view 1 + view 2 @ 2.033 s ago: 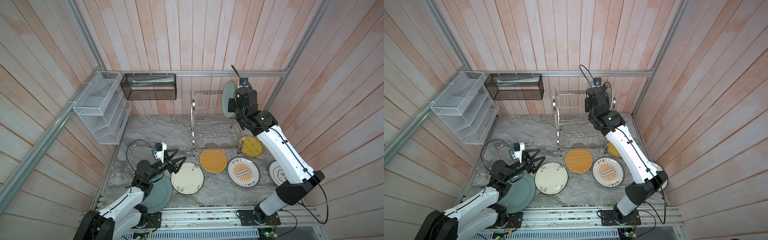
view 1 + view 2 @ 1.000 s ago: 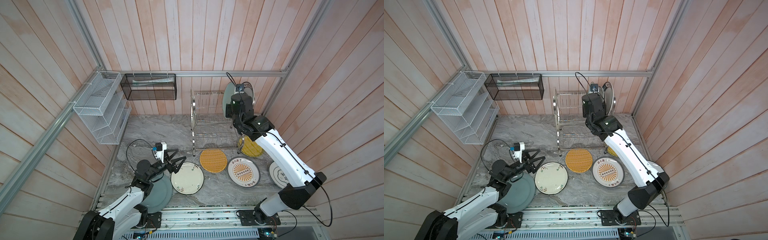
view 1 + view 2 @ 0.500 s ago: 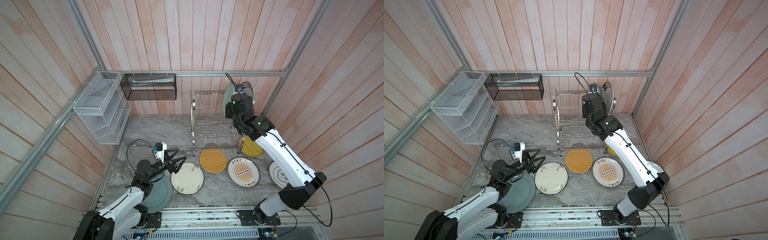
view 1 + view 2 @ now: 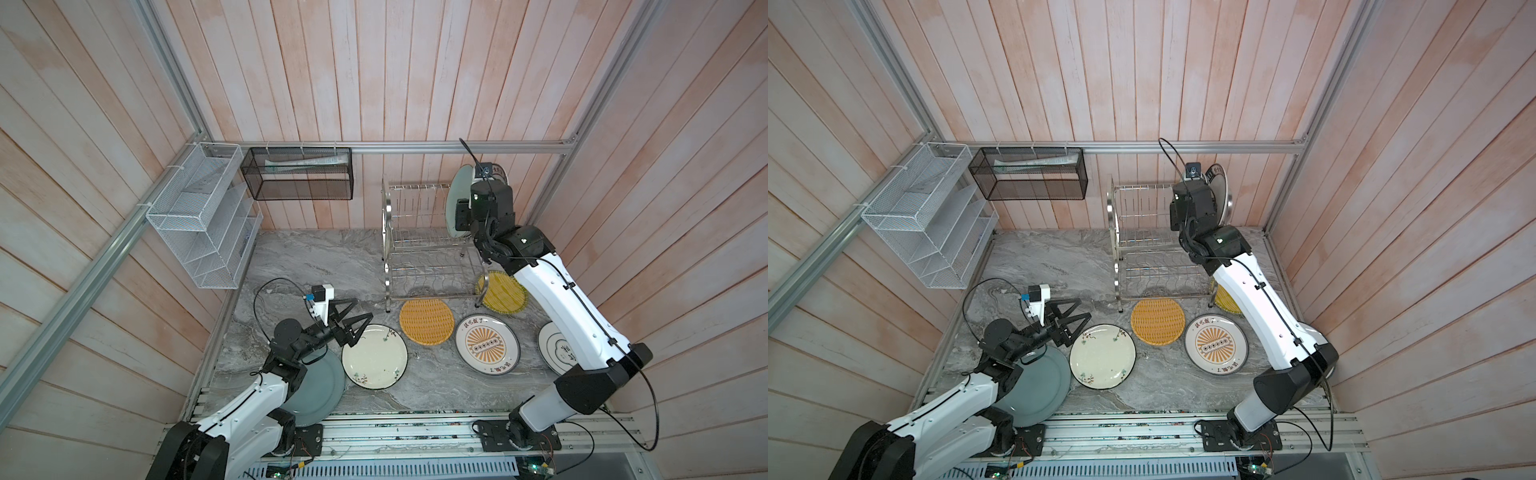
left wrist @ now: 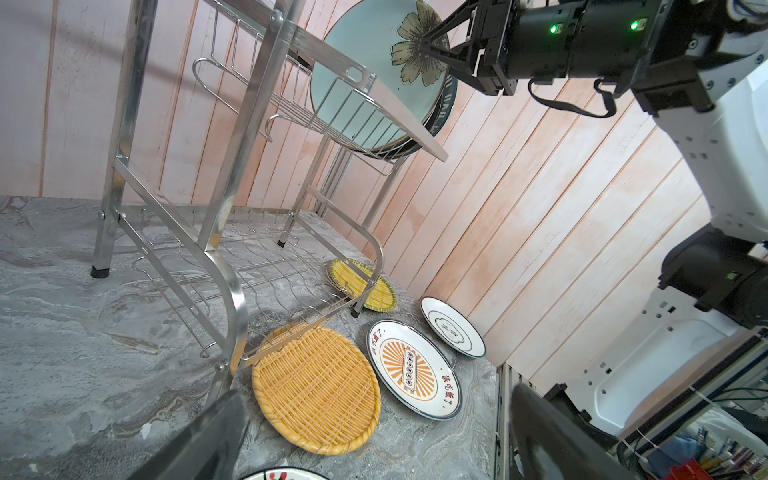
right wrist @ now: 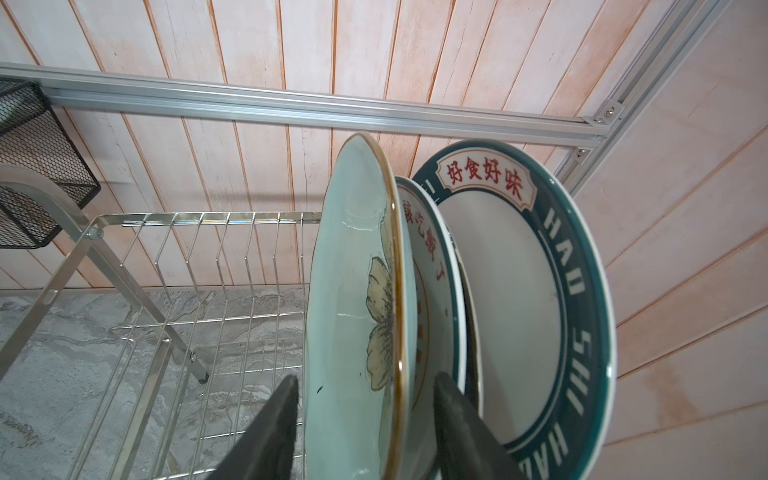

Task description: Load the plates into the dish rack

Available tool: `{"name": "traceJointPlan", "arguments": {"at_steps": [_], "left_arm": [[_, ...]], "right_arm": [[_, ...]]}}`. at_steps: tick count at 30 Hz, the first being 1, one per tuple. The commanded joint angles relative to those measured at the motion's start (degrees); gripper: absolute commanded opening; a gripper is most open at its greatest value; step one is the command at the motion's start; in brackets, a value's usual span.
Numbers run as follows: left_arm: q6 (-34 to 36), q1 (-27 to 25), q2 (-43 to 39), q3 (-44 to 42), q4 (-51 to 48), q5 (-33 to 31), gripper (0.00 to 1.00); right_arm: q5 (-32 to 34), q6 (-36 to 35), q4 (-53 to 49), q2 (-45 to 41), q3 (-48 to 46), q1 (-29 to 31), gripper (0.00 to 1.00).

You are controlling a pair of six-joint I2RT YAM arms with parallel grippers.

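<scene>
Four plates [image 6: 519, 291] show on edge at the right end of the dish rack's [image 4: 419, 232] upper tier, the teal flower plate [image 6: 349, 311] nearest the free slots. My right gripper [image 6: 365, 380] straddles that plate's rim, jaws parted, with a gap on each side. My left gripper [image 4: 362, 309] hangs spread wide, holding nothing, just beside the cream floral plate [image 4: 375, 356]. Four plates lie flat on the grey marble tabletop [image 4: 316, 257]. Plank walls [image 4: 374, 83] close three sides. The left upper slots and the lower tier stand free.
</scene>
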Motion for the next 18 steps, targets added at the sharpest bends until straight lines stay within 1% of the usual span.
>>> {"name": "traceJointPlan", "arguments": {"at_steps": [1, 6, 9, 12, 15, 18], "left_arm": [[0.9, -0.2, 0.1, 1.6, -0.1, -0.9, 1.0], [1.2, -0.1, 0.3, 1.6, -0.3, -1.0, 1.0], [1.4, -0.2, 0.4, 1.6, -0.3, -1.1, 1.0], [1.7, -0.2, 0.6, 1.7, -0.8, -1.5, 1.0], [1.9, -0.2, 0.8, 1.8, -1.2, -1.9, 1.0], [2.3, -0.2, 0.8, 2.0, -2.1, -2.8, 1.0]], "right_arm": [[-2.5, -0.4, -0.2, 0.9, 1.7, -0.9, 0.53], [-4.6, -1.2, 1.1, 1.3, 1.7, -1.0, 0.53], [-4.2, -1.4, 1.5, 1.6, 1.7, -1.0, 0.53], [-2.6, -0.9, 1.3, 1.4, 1.9, -1.0, 0.54], [-2.3, 0.0, 1.4, -0.2, 1.8, -0.9, 0.59], [-4.0, 0.4, 2.3, -3.1, 1.5, -0.6, 0.67]]}}
